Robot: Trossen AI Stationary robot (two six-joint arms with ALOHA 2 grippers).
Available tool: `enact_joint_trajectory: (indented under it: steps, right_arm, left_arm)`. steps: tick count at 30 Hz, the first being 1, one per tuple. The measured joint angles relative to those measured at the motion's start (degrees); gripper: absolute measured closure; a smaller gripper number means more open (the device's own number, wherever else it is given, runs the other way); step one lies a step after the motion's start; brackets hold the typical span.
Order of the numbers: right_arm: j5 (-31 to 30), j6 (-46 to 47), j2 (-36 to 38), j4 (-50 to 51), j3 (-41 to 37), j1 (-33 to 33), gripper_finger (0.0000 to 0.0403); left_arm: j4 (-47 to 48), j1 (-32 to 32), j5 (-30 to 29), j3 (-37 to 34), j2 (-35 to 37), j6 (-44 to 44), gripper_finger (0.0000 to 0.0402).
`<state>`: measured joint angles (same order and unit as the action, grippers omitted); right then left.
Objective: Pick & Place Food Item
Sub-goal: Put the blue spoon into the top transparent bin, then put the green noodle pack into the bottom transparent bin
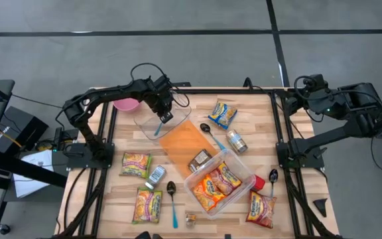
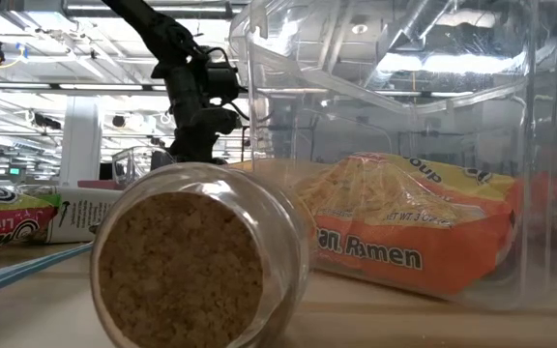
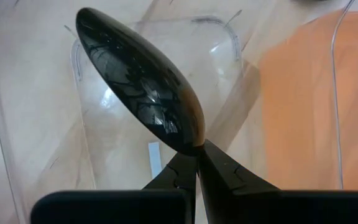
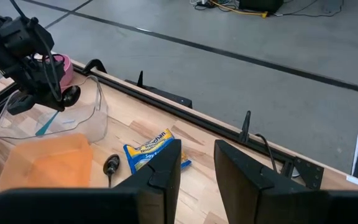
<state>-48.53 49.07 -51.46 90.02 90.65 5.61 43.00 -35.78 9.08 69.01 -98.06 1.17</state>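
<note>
My left gripper (image 1: 166, 117) is shut on a spoon with a black bowl (image 3: 142, 81) and a blue handle (image 4: 45, 124). It hangs over an empty clear container (image 1: 152, 125) at the far left-centre. Ramen packets lie in a second clear tub (image 1: 217, 180) near the middle. More packets lie loose on the table (image 1: 223, 113), (image 1: 135, 164), (image 1: 262, 208). My right gripper (image 4: 197, 155) waits raised at the far right edge (image 1: 302, 93), its fingers apart, nothing between them. My left gripper pinches the spoon at its neck (image 3: 194, 144), where the black bowl meets the handle, between its two fingertips. The fingers slant steeply down from above. The bowl sticks out beyond the fingertips, and the blue handle (image 1: 158, 128) slants down into the clear container; whether its end touches the floor I cannot tell.
An orange lid (image 1: 184, 143) lies between the two clear containers. A pink bowl (image 1: 126, 104) stands at the far left. Two cans (image 1: 236, 141), (image 1: 156, 176), other spoons (image 1: 207, 129), (image 1: 172, 192), (image 1: 272, 176) and a cork-stoppered jar (image 2: 191, 261) lie scattered.
</note>
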Motion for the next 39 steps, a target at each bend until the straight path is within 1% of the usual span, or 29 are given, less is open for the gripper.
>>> enact_joint_trajectory:
  steps: [10, 19, 23, 30, 39]
  right_arm:
    - [0.0, 0.0, 0.0, 0.0, 0.0, 0.0, 0.0310]
    - [0.0, 0.0, 0.0, 0.0, 0.0, 0.0, 0.0310]
    - [0.0, 0.0, 0.0, 0.0, 0.0, 0.0, 0.0310]
    - [0.0, -0.1, 0.0, 0.0, 0.0, 0.0, 0.0310]
    - [0.0, -0.1, 0.0, 0.0, 0.0, 0.0, 0.0310]
  left_arm:
    - [-0.5, 0.1, 0.0, 0.0, 0.0, -0.2, 0.0397]
    - [-2.1, 0.2, -1.8, 0.0, 0.1, -1.2, 0.0336]
    - [-2.2, 0.2, -1.8, 0.0, 0.1, -1.2, 0.0320]
    - [-3.1, 0.2, -2.1, 0.0, 1.2, -1.3, 0.0321]
    - [-8.2, 0.2, -3.1, 0.0, 7.3, -2.6, 0.0321]
